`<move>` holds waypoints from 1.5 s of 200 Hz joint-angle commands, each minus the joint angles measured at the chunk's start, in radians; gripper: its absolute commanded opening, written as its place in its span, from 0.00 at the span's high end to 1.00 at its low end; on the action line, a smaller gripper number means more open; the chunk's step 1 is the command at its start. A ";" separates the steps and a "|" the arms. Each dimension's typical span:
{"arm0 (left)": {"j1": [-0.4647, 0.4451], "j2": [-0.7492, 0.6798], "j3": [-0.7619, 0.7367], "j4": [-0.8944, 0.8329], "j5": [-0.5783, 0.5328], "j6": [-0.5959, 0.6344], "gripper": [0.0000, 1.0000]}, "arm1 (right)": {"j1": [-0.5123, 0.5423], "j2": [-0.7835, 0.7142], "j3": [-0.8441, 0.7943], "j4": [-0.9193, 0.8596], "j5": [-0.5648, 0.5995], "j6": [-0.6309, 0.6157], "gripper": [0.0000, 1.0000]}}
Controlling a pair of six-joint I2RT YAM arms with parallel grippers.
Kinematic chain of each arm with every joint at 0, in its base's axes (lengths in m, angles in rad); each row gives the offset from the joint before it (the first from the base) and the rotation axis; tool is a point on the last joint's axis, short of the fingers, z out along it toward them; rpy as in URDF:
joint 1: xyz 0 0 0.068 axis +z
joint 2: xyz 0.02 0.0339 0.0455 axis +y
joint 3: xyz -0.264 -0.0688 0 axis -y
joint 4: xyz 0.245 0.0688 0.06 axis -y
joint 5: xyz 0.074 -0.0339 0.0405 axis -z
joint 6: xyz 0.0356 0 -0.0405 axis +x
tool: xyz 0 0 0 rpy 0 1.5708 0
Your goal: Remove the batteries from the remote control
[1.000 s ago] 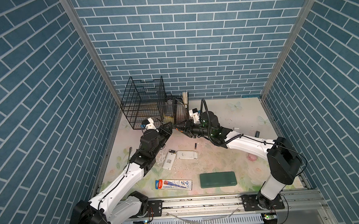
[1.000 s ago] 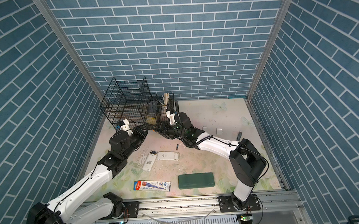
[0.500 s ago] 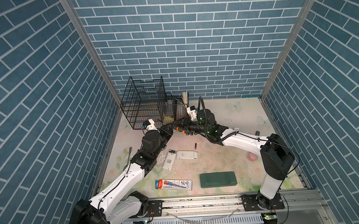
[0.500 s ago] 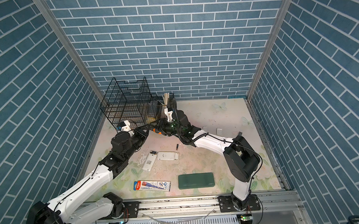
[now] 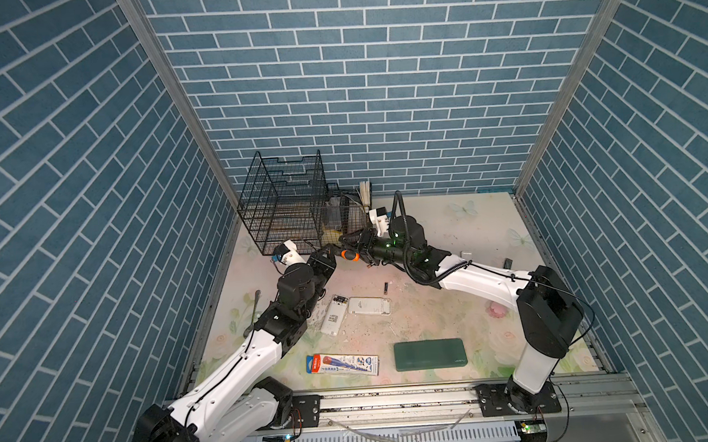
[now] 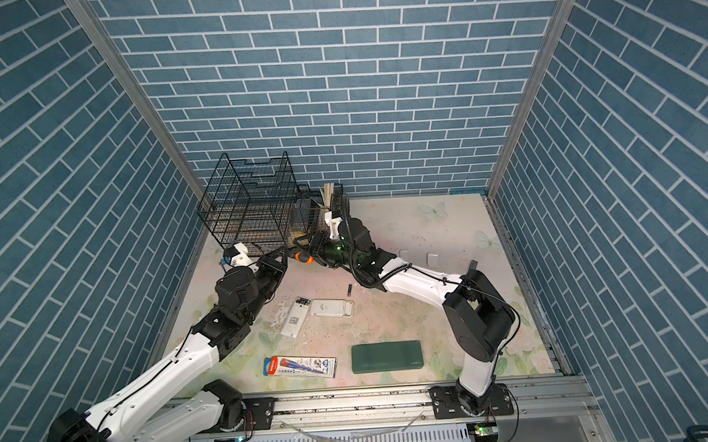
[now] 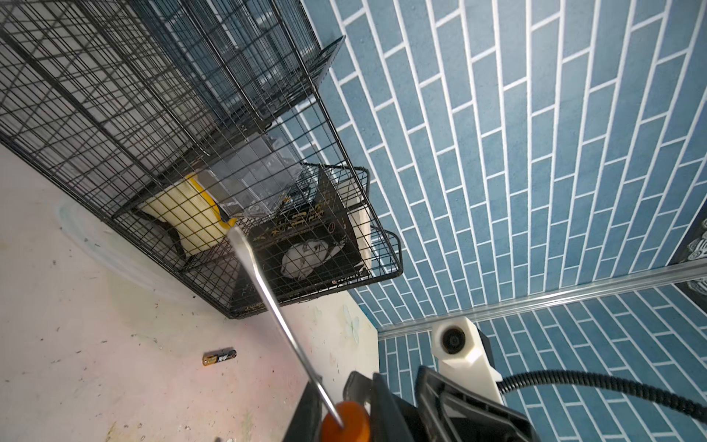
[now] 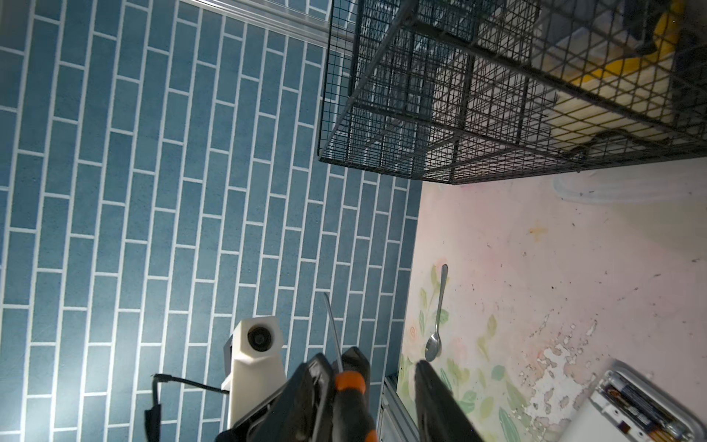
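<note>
Both arms (image 5: 243, 356) (image 5: 480, 282) outstretched, wrists converging

Place: a staged robot test cell in a lab, not a lived-in room.
Walls: three panels printed with blue brick pattern (image 5: 378, 83), joined by bare aluminium corner posts (image 5: 171, 94).
Floor: a worn pink tabletop with a printed flower and butterfly pattern (image 5: 452, 308), its coating flaking in patches.
Mounting: two white-and-black robot arms bolted to a slotted aluminium rail (image 5: 395, 398) at the front edge, with a perforated cable duct (image 5: 376, 437) below it.
Props: household odds set out as test items, such as a black wire-mesh rack (image 5: 285, 205) in the back corner.
</note>
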 commanded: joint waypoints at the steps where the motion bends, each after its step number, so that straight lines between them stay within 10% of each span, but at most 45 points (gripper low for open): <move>1: 0.013 -0.007 0.005 0.002 -0.033 0.008 1.00 | 0.010 -0.046 -0.037 0.026 0.018 0.019 0.55; 244: 0.016 0.051 0.027 0.074 -0.017 -0.024 1.00 | 0.040 0.056 0.102 -0.081 0.017 -0.008 0.59; 300: 0.013 0.034 0.009 0.068 -0.015 -0.027 1.00 | 0.047 0.078 0.133 -0.094 0.023 -0.007 0.79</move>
